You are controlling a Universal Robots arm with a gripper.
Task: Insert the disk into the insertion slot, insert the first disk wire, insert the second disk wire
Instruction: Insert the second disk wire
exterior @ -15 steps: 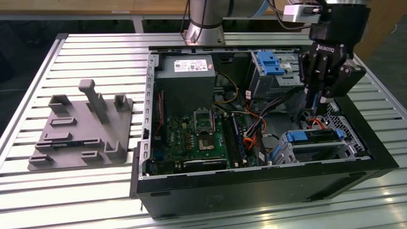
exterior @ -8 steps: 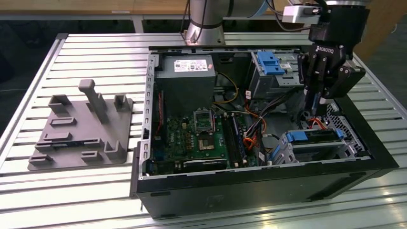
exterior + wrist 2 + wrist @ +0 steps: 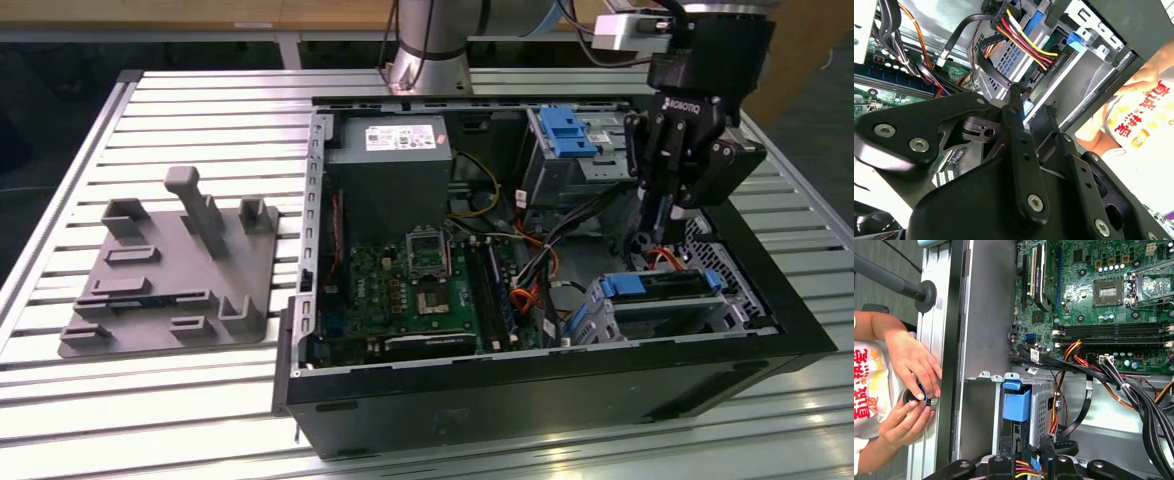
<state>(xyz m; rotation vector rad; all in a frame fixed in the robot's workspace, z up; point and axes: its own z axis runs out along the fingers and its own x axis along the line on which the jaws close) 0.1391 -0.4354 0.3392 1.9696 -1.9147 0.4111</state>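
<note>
The disk (image 3: pixel 654 286), silver-grey in a bright blue carrier, sits inside the insertion slot (image 3: pixel 674 318), a bare metal cage at the case's front on the exterior view's right. Its blue handle end (image 3: pixel 1016 404) also appears in the first wrist view, beside the cage's perforated wall (image 3: pixel 1043 397). My gripper (image 3: pixel 650 240) hangs at a slant just behind the disk. Its fingers are part open near a disk wire (image 3: pixel 1026 471), a black plug with yellow, red and orange strands (image 3: pixel 1026 47). In the second wrist view my gripper (image 3: pixel 1032 99) points at the cage wall (image 3: pixel 1004 55).
A larger grey bay with a blue latch (image 3: pixel 567 135) stands behind the arm. Black cable bundles (image 3: pixel 1114 380) cross between motherboard (image 3: pixel 414 290) and cage. A person's hands (image 3: pixel 911 385) work at the table edge beside the case. A grey fixture plate (image 3: pixel 167 270) lies on the exterior view's left.
</note>
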